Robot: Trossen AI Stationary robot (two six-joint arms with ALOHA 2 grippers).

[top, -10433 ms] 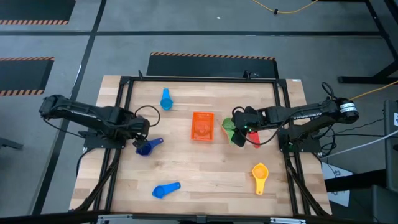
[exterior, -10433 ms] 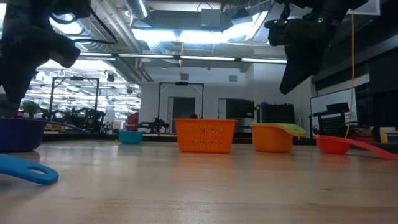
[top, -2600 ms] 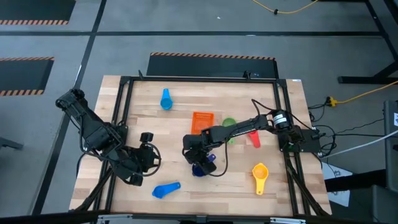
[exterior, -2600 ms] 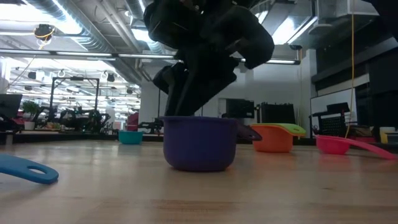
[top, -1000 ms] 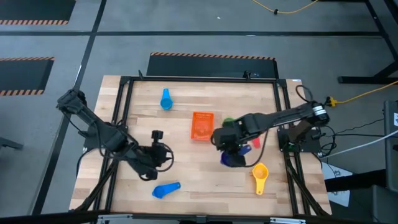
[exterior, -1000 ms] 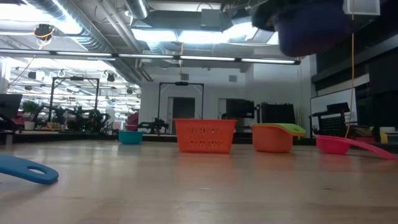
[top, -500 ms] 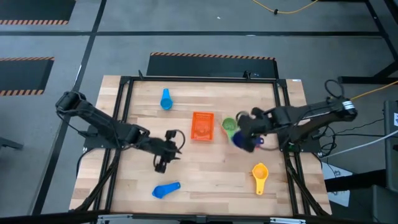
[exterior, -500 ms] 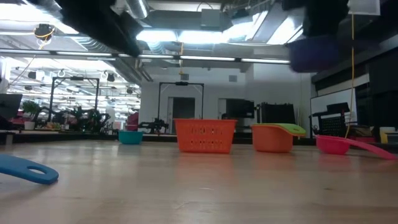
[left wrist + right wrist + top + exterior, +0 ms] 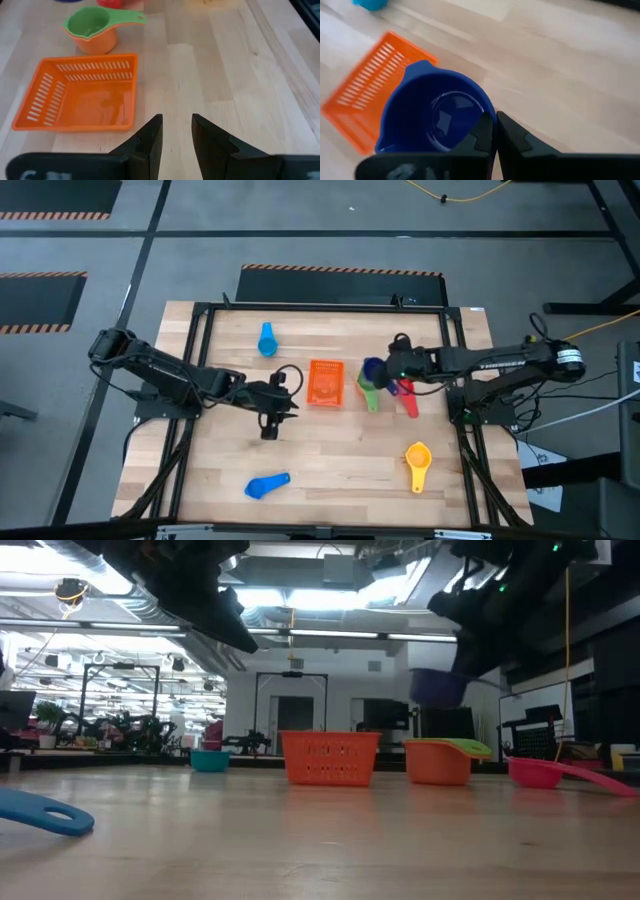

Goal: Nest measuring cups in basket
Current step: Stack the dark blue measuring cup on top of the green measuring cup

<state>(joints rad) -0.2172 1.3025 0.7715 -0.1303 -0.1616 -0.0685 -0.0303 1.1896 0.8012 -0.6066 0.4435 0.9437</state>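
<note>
The orange basket (image 9: 325, 383) stands mid-table with nothing in it, and shows in the left wrist view (image 9: 80, 92). Just right of it a green cup (image 9: 368, 392) sits nested in an orange cup (image 9: 95, 44). My right gripper (image 9: 386, 371) is shut on the dark blue cup (image 9: 435, 117), held in the air above that pair (image 9: 437, 687). My left gripper (image 9: 288, 395) is open and empty, just left of the basket, its fingers (image 9: 152, 137) pointing at it. The red cup (image 9: 408, 396) lies right of the green one. My right gripper pinches the dark blue cup's rim wall (image 9: 489, 116), seemingly with one finger inside the bowl and one outside. The fingers come from the table's right, slanting down. The cup hangs upright, mouth up, clear of the table.
A light blue cup (image 9: 267, 338) lies at the far left, a blue cup (image 9: 267, 485) near the front edge and a yellow cup (image 9: 418, 460) at the front right. Bare wood lies in front of the basket.
My right gripper has carried the dark blue cup from in front of the basket right and toward the far edge, to above the green and orange pair. My left gripper has moved right, up to the basket's left side.
</note>
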